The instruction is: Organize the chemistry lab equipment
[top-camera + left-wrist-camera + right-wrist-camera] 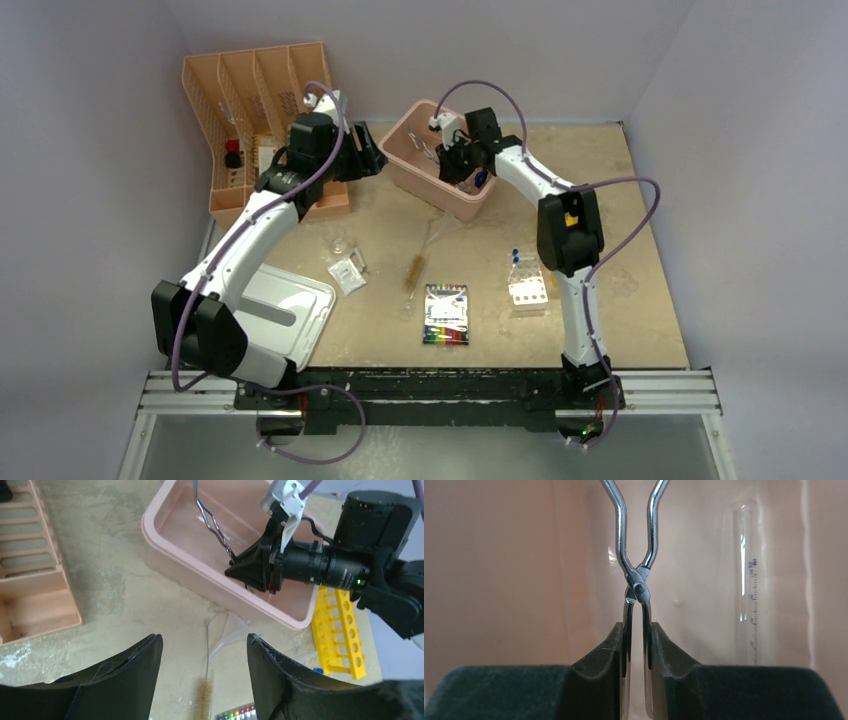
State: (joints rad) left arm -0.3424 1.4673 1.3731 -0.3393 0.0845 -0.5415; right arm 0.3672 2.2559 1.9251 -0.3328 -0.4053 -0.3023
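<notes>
Right arm has the metal tongs [636, 575] in the pink bin [405, 178].
The bin sits at 12 o'clock on my bench [620, 250]. My right end effector [636, 647] reaches into it, pinching the tongs, whose long axis runs slantwise toward 10 or 11. My left end effector [205, 652], spread and empty, hovers at the bin's 9 o'clock.

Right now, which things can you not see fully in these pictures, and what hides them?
- Right wrist view: the top edge cuts one end of the metal tongs; the right gripper hides the other.
- Top view: the right arm covers much inside the pink bin.
- Left wrist view: the bottom edge cuts the brown brush.
- Top view: the clear item beside the packet is too small to name.
</notes>
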